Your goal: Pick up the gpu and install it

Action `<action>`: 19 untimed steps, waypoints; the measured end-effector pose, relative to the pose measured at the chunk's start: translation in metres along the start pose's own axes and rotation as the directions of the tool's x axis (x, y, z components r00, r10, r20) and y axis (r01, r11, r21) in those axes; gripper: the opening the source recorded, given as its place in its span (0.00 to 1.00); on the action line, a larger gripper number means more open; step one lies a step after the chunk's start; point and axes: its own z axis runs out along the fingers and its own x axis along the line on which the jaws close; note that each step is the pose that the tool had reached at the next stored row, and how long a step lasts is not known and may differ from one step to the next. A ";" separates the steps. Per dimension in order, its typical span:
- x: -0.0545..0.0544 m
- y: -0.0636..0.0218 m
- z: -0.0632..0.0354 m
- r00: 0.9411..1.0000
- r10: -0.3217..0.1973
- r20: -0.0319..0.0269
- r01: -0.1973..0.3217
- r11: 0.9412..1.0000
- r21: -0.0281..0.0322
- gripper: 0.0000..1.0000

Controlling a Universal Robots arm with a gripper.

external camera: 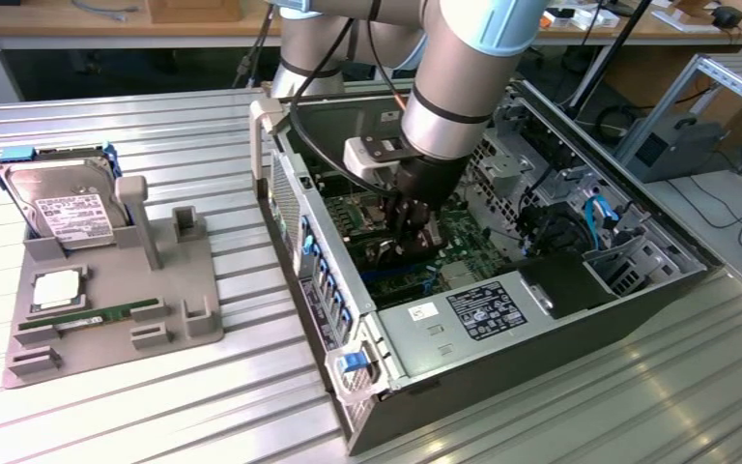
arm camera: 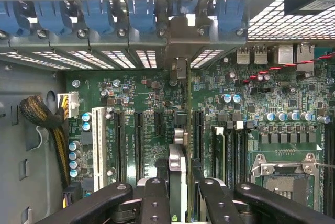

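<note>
My gripper (external camera: 410,230) is down inside the open computer case (external camera: 345,387), over the green motherboard (external camera: 455,246). In the wrist view my gripper (arm camera: 180,200) is shut on the gpu (arm camera: 178,166), a thin dark card seen edge-on between the black fingers (arm camera: 154,198). The card runs over the black expansion slots towards the case's rear wall. Its metal bracket end (arm camera: 179,69) stands at a slot opening under the blue latches (arm camera: 141,17). I cannot tell whether the card's edge is seated in a slot. From the exterior view the gpu (external camera: 390,253) shows as a dark shape under the gripper.
A grey fixture (external camera: 152,338) at the exterior view's left holds a silver hard drive (external camera: 69,208) and a green memory stick (external camera: 107,316). Inside the case are the power supply (external camera: 474,314), a white slot (arm camera: 98,140), a CPU socket (arm camera: 282,174) and a cable bundle (arm camera: 42,116).
</note>
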 end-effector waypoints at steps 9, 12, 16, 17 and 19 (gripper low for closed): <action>0.000 0.0000 -0.0017 1.000 0.000 0.000 0.000 1.000 0.000 0.27; 0.000 0.0000 -0.0027 1.000 0.001 0.000 -0.001 1.000 0.000 0.27; 0.000 0.0001 -0.0027 0.999 0.033 0.000 -0.033 0.999 0.001 0.27; 0.000 0.0002 -0.0027 0.999 0.033 0.000 -0.033 0.999 0.001 0.27; 0.000 0.0002 -0.0027 0.999 0.033 0.000 -0.033 0.999 0.001 0.27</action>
